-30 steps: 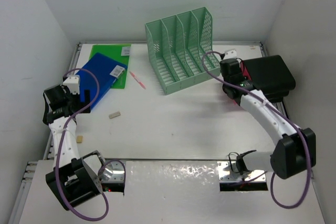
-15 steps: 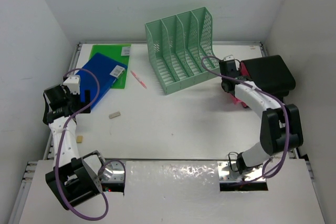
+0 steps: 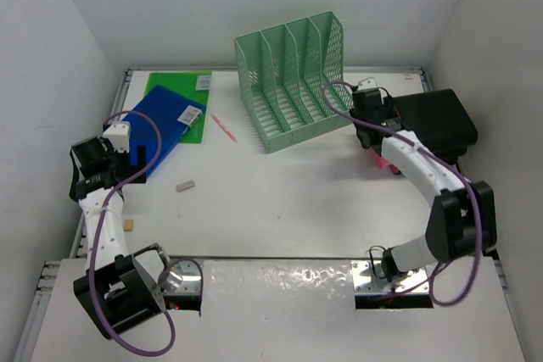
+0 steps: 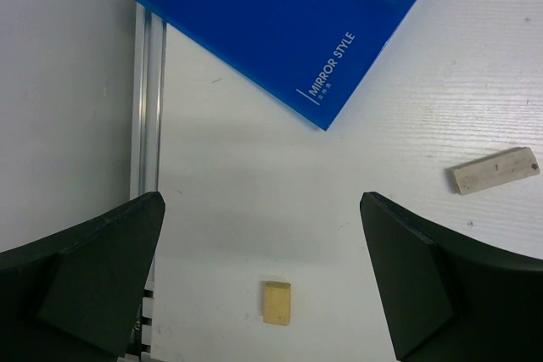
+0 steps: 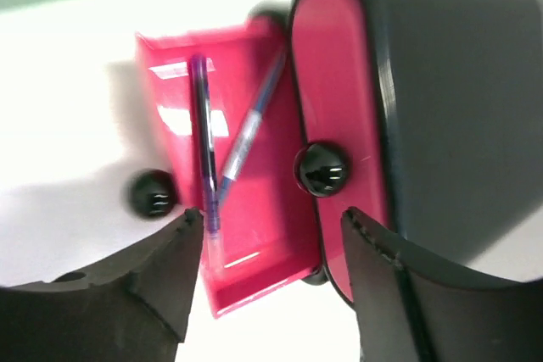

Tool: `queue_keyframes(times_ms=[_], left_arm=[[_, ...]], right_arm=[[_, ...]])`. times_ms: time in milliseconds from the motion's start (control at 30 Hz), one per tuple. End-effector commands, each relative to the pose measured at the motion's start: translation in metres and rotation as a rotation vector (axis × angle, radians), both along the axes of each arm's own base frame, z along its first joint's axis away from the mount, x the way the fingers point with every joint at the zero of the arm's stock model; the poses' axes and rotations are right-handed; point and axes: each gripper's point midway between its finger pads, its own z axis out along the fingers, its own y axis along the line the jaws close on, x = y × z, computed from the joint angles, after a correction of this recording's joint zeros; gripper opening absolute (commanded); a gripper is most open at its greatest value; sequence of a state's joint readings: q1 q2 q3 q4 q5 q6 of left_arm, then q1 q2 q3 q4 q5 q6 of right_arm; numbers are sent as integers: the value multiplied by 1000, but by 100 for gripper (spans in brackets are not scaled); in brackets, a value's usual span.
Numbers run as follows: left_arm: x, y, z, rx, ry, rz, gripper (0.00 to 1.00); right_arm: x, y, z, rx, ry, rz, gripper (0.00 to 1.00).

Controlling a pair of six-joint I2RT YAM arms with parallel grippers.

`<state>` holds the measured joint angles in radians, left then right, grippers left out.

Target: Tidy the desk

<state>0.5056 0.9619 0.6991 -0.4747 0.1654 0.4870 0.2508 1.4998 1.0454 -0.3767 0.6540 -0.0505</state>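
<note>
My right gripper hovers spread apart and empty over a blurred pink tray with two pens. The tray sits against a black box at the right edge of the white table, and my arm hides most of it from above. My left gripper is wide apart by the left rail, and the blue notebook is cut off at the top of its view.

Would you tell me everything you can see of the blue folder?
The blue folder is a flat, closed, glossy, plastic-looking rectangle lying askew on the left of the desk. White print near one corner reads MIRROR STYLE; a white label sits at its far end. It overlaps a green sheet and covers part of the left rail.
</note>
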Motion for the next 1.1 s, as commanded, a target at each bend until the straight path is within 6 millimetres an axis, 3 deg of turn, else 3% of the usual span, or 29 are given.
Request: queue_keyframes(times_ms=[0, 67, 100, 133, 233, 267, 300, 333, 367, 400, 433, 467, 500, 533, 567, 700, 800, 867, 900, 1033, 1067], left_arm=[[6, 4, 11, 28, -36, -7, 100], [5, 6, 12, 37, -35, -2, 100], [5, 6, 10, 38, -33, -1, 100], [5, 6, 9, 35, -29, -1, 100], [4, 7, 1, 20, -3, 9, 100], [4, 7, -1, 14, 5, 12, 100], [3, 8, -4, 12, 16, 18, 100], [3, 10, -6, 14, 27, 28, 100], [1, 11, -8, 15, 36, 33, 100], [0, 11, -10, 19, 40, 36, 100], [-1, 13, -8, 32, 38, 41, 100], [-1, 14, -9, 35, 39, 40, 99], [-1, 13, -9, 37, 38, 38, 100], [-2, 14, -7, 44, 31, 39, 99], [-2, 13, -7, 44, 29, 37, 99], [-3, 11, -4, 47, 19, 25, 99], [-2, 9, -4, 45, 16, 10, 100], [-3, 9, -3, 48, 17, 9, 100], [-4, 9, -2, 53, 16, 7, 100], [-6, 10, 4, 82, 0, 1, 99], [-7, 9, 3, 85, -3, -3, 100]], right_arm=[[14, 61, 81, 95, -247, 153, 66], [19, 111, 98, 183, -328, 295, 71], [13, 165, 98, 299, -315, 478, 72], [14, 199, 103, 387, -331, 579, 72], [6, 299, 91, 661, -235, 828, 73], [5, 319, 85, 711, -201, 851, 70], [4, 349, 97, 738, -202, 914, 70], [5, 372, 60, 728, -95, 948, 69], [7, 387, 48, 720, -59, 967, 69], [13, 413, 64, 732, -82, 1007, 68], [18, 424, 14, 706, 39, 976, 67], [21, 435, 0, 726, 86, 960, 66], [37, 456, 25, 756, 42, 980, 64], [40, 461, 8, 753, 98, 954, 61], [56, 478, -8, 768, 108, 927, 60], [87, 484, -55, 724, 86, 819, 58], [99, 490, -65, 716, 17, 810, 59], [108, 498, -54, 701, -36, 827, 58], [108, 499, -66, 678, -27, 821, 57], [109, 499, -75, 665, -33, 810, 53], [107, 495, -86, 659, -15, 797, 53]])
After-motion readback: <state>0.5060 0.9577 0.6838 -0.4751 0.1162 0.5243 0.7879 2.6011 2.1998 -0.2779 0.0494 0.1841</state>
